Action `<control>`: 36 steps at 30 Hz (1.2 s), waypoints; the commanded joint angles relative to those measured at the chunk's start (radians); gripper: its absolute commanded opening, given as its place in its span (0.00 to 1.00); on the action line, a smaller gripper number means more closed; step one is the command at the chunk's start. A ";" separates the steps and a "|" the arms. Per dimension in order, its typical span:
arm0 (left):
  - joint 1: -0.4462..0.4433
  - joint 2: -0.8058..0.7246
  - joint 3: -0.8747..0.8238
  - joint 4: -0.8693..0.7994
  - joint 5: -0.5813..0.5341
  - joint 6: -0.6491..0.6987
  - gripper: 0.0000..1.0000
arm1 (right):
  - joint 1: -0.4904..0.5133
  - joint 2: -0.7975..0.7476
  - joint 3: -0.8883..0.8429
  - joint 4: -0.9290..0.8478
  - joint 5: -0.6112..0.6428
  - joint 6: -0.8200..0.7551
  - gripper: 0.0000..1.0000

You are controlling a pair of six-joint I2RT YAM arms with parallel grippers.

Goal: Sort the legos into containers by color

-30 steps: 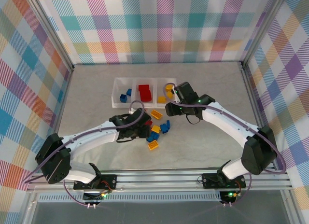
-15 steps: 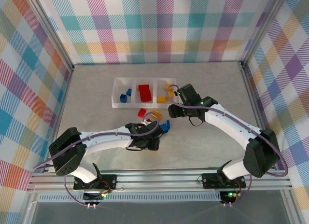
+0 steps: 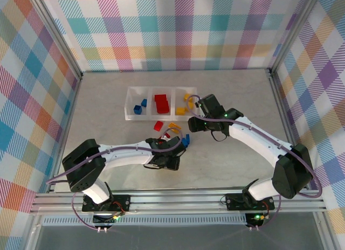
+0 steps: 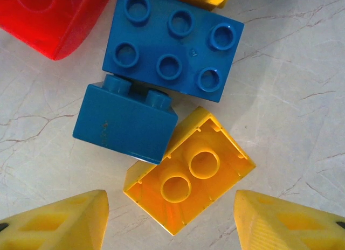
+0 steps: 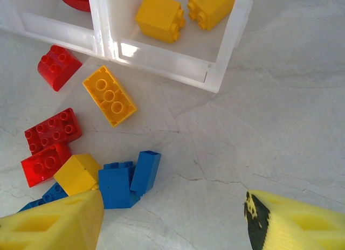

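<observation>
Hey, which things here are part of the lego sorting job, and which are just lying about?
Job:
- loose legos, red, blue and yellow
- clear three-compartment tray, with some bricks already sorted in it

Just there:
- checked walls
- metal frame rail

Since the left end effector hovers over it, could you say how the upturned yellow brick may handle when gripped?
The upturned yellow brick looks hollow and rigid, probably light. Its glossy walls might slip. Touching the tipped blue brick, it may nudge that.
</observation>
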 commanded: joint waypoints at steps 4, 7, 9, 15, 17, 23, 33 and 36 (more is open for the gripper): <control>-0.008 0.027 0.030 0.032 0.038 0.039 0.63 | -0.004 -0.021 -0.014 -0.019 0.006 0.011 0.70; -0.010 0.043 0.037 0.035 0.042 0.044 0.63 | -0.004 -0.021 -0.013 -0.017 0.006 0.011 0.70; -0.012 0.053 0.044 0.035 0.041 0.044 0.62 | -0.004 -0.021 -0.011 -0.021 0.007 0.011 0.70; -0.016 0.073 0.059 0.038 0.042 0.049 0.60 | -0.004 -0.021 -0.011 -0.022 0.009 0.006 0.71; -0.017 0.079 0.065 0.041 0.045 0.055 0.60 | -0.004 -0.019 -0.012 -0.022 0.009 0.006 0.71; -0.019 0.112 0.089 0.030 0.022 0.051 0.62 | -0.004 -0.016 -0.011 -0.019 0.009 0.005 0.72; -0.021 0.127 0.108 0.022 -0.028 0.024 0.70 | -0.005 -0.022 -0.023 -0.017 0.011 0.006 0.76; -0.021 0.140 0.115 0.033 -0.021 0.026 0.70 | -0.006 -0.024 -0.026 -0.018 0.011 0.006 0.77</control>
